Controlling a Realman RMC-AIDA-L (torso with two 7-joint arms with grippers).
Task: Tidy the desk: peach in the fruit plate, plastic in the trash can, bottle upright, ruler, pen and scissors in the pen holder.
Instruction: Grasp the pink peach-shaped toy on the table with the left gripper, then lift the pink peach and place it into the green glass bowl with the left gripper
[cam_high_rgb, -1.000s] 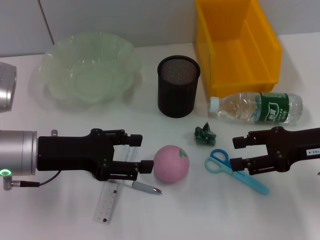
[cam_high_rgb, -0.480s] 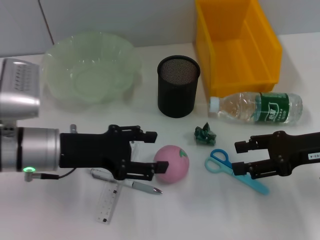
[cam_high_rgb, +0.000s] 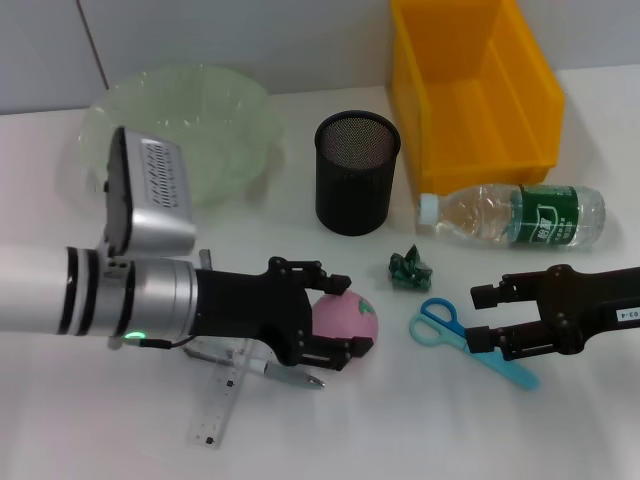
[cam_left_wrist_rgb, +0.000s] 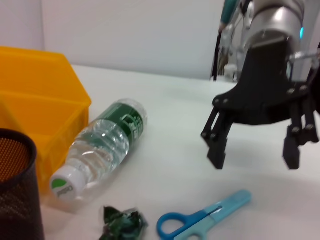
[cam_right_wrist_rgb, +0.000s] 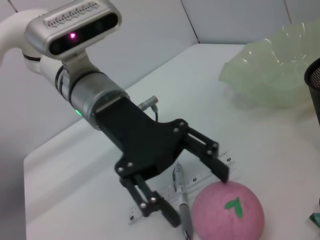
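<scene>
**One peach, straddled by spread fingers**

On the table (cam_high_rgb: 560, 440): one pink peach (cam_high_rgb: 345, 322), lying near the front between the two grippers. Left gripper (cam_high_rgb: 345, 320) spread wide astride it, one finger on each side, not yet pinching. Beneath that arm, one ruler (cam_high_rgb: 222, 400) and one pen (cam_high_rgb: 290, 376), the pen lying across the ruler. Right gripper (cam_high_rgb: 482, 315) parted and holding nothing, hovering over the handle end of one pair of blue scissors (cam_high_rgb: 470, 345). One green plastic scrap (cam_high_rgb: 411, 267) just behind. One bottle (cam_high_rgb: 515, 215) lying flat. One mesh pen holder (cam_high_rgb: 357, 172), one green fruit plate (cam_high_rgb: 185, 135), one yellow trash can (cam_high_rgb: 472, 85).
</scene>
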